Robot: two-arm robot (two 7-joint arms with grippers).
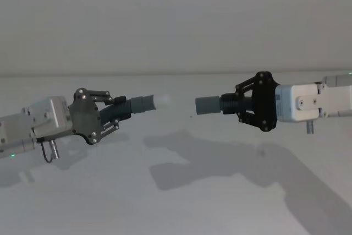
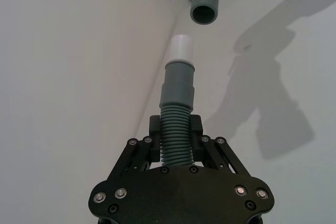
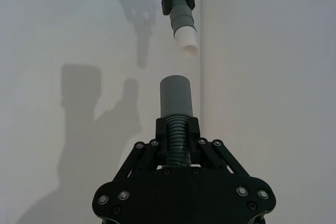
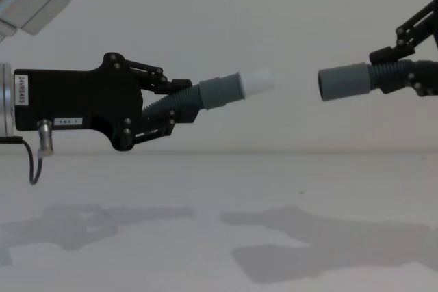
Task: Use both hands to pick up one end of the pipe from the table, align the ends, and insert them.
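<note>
Both pipe pieces are held in the air above the white table (image 1: pixel 176 191). My left gripper (image 1: pixel 113 115) is shut on the ribbed part of the left pipe piece (image 1: pixel 135 106), whose white plug tip (image 4: pixel 259 81) points right and slightly up. On the right, my right gripper (image 1: pixel 240 104) is shut on the other pipe piece (image 1: pixel 214 104), and its grey open cuff (image 4: pixel 342 81) faces the plug. A small gap separates the two ends. From the left wrist, the plug tip (image 2: pixel 182 50) sits just below the open cuff (image 2: pixel 205 4). The right wrist view has the cuff (image 3: pixel 175 96) near the plug (image 3: pixel 187 43).
A pale wall (image 1: pixel 176 20) rises behind the table. The arms cast shadows (image 1: pixel 220 163) on the surface below.
</note>
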